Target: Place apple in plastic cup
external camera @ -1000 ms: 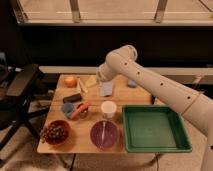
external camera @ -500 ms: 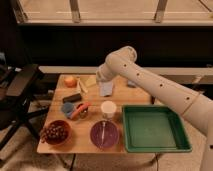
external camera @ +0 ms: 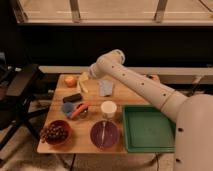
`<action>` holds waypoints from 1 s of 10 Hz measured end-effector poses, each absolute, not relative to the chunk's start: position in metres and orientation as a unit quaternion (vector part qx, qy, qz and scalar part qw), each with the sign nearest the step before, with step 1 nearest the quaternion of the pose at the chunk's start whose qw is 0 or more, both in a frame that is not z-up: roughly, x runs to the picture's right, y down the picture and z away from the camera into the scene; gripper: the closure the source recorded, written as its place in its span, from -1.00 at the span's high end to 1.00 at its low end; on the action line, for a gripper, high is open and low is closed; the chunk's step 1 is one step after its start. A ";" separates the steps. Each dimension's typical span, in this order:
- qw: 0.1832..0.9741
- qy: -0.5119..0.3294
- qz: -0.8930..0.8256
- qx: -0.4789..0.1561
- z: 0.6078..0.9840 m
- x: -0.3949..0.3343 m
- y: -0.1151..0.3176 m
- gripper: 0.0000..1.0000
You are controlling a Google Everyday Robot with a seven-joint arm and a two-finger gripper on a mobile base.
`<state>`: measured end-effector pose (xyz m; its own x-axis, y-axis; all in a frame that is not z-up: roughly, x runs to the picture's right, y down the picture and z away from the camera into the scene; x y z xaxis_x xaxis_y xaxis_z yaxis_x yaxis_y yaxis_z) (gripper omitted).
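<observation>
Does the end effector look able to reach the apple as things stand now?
Probably yes. The end effector hangs close beside the apple, and nothing seems to stand between them. The carrot lies nearer the camera, out of the way.

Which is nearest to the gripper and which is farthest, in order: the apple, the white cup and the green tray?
The gripper hangs over the back of the table.
1. Apple: right beside the gripper, at the back corner.
2. White cup: mid-table, toward the front.
3. Green tray: front corner on the far side from the apple.
</observation>
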<state>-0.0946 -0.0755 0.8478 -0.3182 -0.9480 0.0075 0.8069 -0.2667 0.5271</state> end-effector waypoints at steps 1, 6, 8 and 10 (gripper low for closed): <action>0.561 -0.234 -0.777 0.163 0.853 -0.106 -0.077 0.46; 0.561 -0.237 -0.776 0.164 0.854 -0.107 -0.077 0.46; 0.566 -0.241 -0.768 0.181 0.862 -0.109 -0.078 0.46; 0.562 -0.250 -0.759 0.213 0.880 -0.130 -0.082 0.46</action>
<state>-0.1297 -0.0819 0.8805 -0.2788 -0.9594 -0.0421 0.7465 -0.2440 0.6190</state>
